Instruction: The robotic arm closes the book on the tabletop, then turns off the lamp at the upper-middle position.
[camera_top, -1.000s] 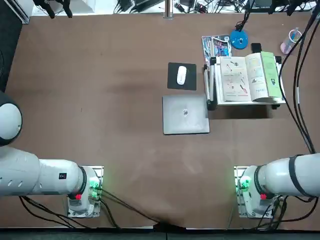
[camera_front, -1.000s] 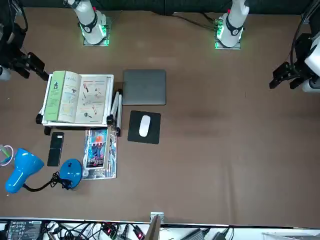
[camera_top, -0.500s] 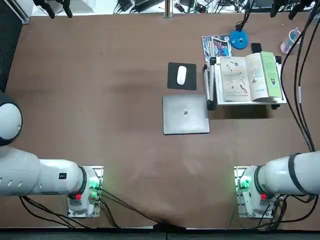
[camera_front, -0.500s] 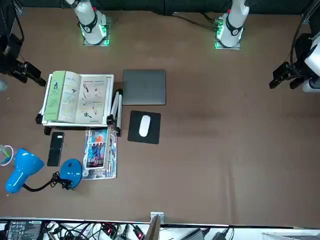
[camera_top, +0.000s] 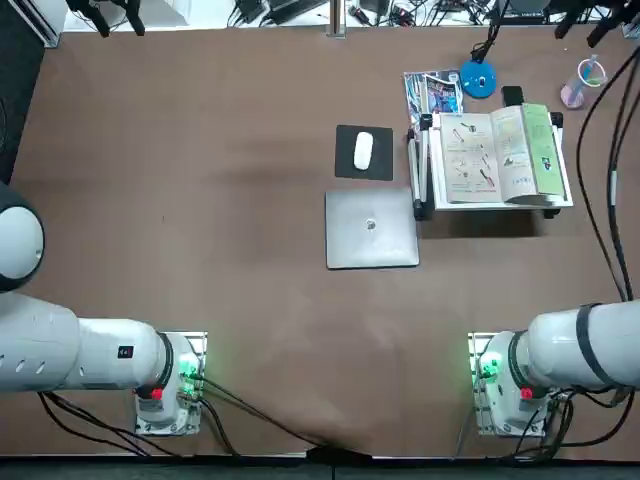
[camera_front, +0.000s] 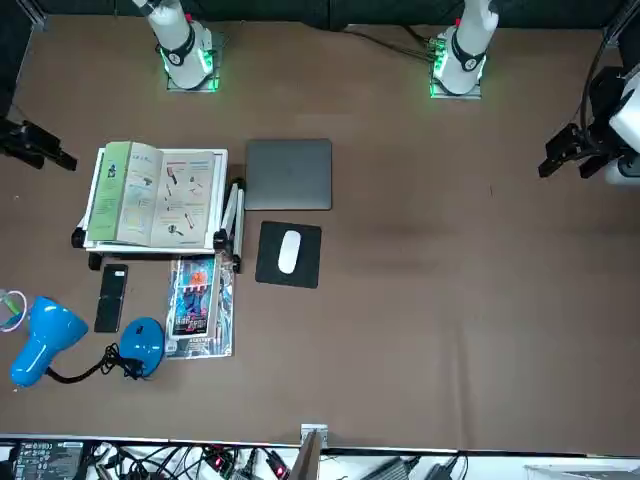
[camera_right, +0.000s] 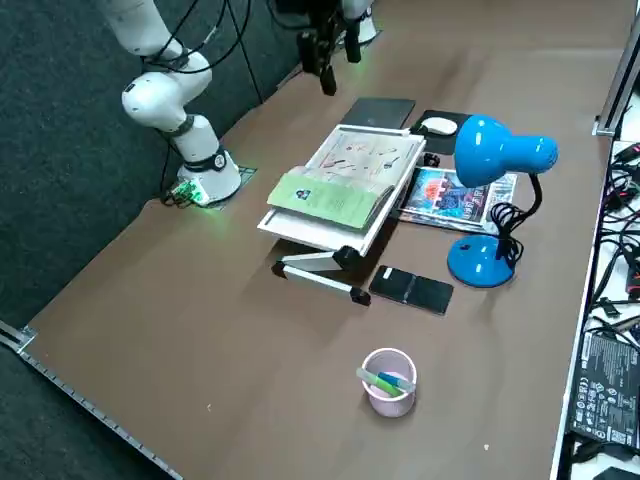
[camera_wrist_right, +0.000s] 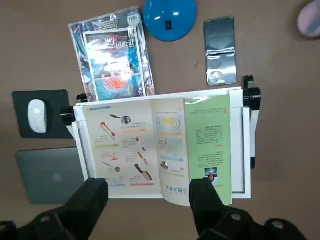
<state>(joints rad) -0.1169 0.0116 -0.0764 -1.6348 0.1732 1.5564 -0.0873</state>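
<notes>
Black and two-fingered, the right tool (camera_wrist_right: 150, 188) is hovering above the counter (camera_top: 250, 120), its fingers standing well apart with nothing between them. In the wrist view they are pointing toward the near edge of the white stand (camera_wrist_right: 241, 150), which is sitting in the counter's far right part. Upon that stand the book (camera_top: 500, 155) is lying open, its white pages showing small drawings and its green cover (camera_top: 542, 150) facing up along the stand's right edge. Just beside the stand's left edge, a grey laptop (camera_top: 371, 229) is resting closed; beyond it a white mouse (camera_top: 363, 150) is lying on a black mat (camera_top: 380, 166). Past the stand's far edge, a glossy booklet packet (camera_front: 200, 310) and a dark phone (camera_front: 111, 298) are lying flat. Farther out, near the counter's far edge, the blue lamp (camera_right: 490, 150) is standing on its round base (camera_right: 480, 262), and a pink cup (camera_right: 390, 383) is holding pens toward the far right corner.
</notes>
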